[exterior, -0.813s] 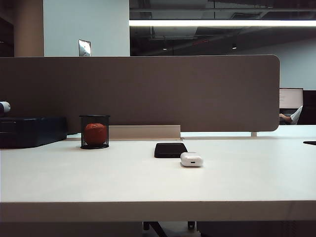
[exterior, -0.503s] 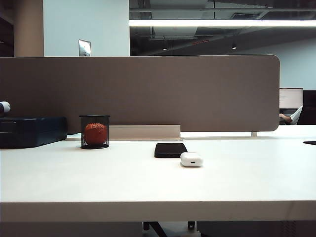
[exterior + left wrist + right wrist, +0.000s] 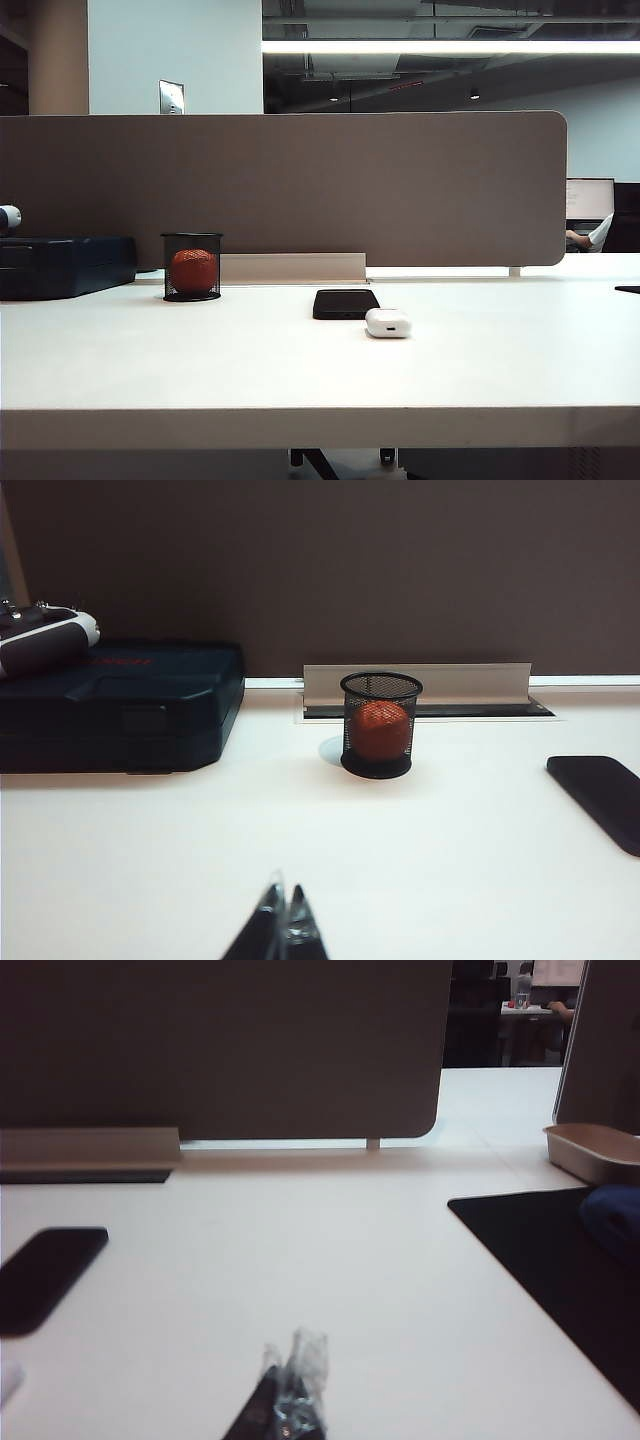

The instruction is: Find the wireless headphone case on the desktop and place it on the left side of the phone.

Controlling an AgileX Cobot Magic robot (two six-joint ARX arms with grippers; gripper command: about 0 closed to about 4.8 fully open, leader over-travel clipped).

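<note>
Both pincers were closed and empty: left pincer and right pincer near the surface front. Wireless headphone case lay touching the phone at its near right corner.

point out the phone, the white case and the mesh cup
phone (image 3: pixel 345 303), exterior view, middle of its top face
case (image 3: pixel 388 322), exterior view, centre of its front
mesh cup (image 3: pixel 380 725), left wrist view, its front wall

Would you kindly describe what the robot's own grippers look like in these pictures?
Only fingertips show, in the wrist views. The left gripper has slim, dark, pointed fingers with a shiny, clear-looking covering on the tips. The right gripper looks alike, with a crinkled covering. No arms, cables or markings are visible.
</note>
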